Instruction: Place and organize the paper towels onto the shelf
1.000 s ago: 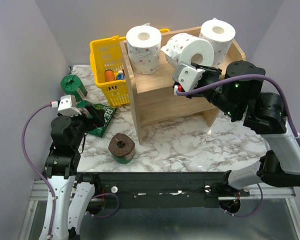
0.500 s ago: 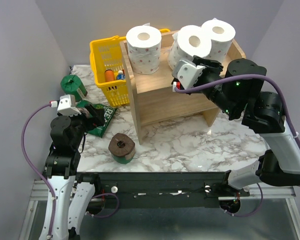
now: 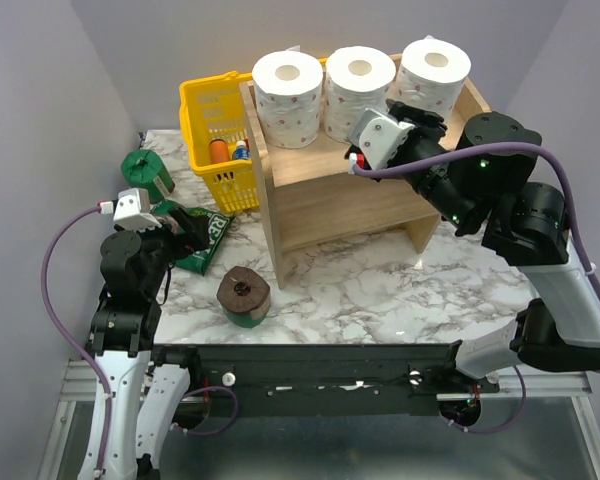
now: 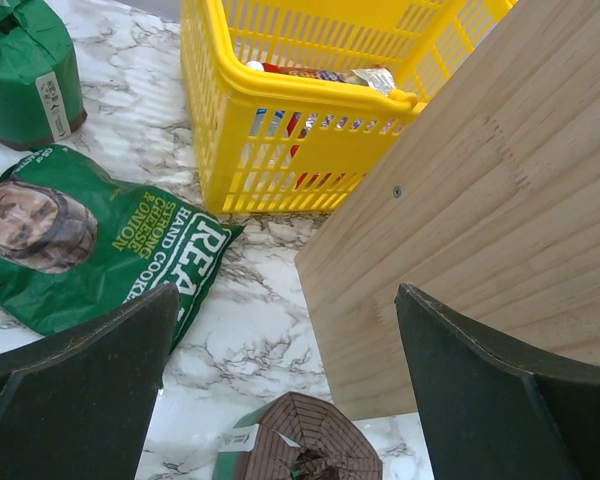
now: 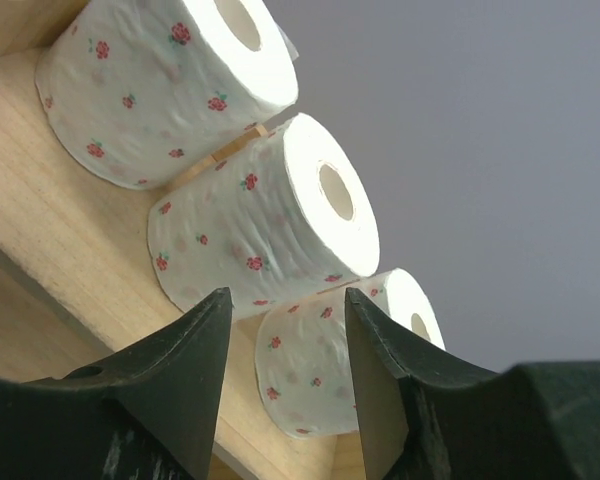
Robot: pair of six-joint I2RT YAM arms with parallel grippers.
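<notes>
A green roll (image 3: 243,296) lies by the near edge; the left gripper (image 4: 290,380) gapes empty. A second green roll (image 3: 145,172) stands at the left edge. Toward the far edge, three white rolls (image 3: 358,95) stand atop the shelf (image 3: 330,200), the right gripper (image 5: 280,390) spread empty beside them.

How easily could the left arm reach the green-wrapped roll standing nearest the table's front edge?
Probably easily: the roll stands in the open, close by the open left end effector, with nothing between them.

A robotics test cell is indicated: a marble-patterned worktop (image 3: 380,290) is enclosed by plain lilac walls (image 3: 40,100), and purple-cabled arms (image 3: 540,230) are mounted at its near edge.
</notes>
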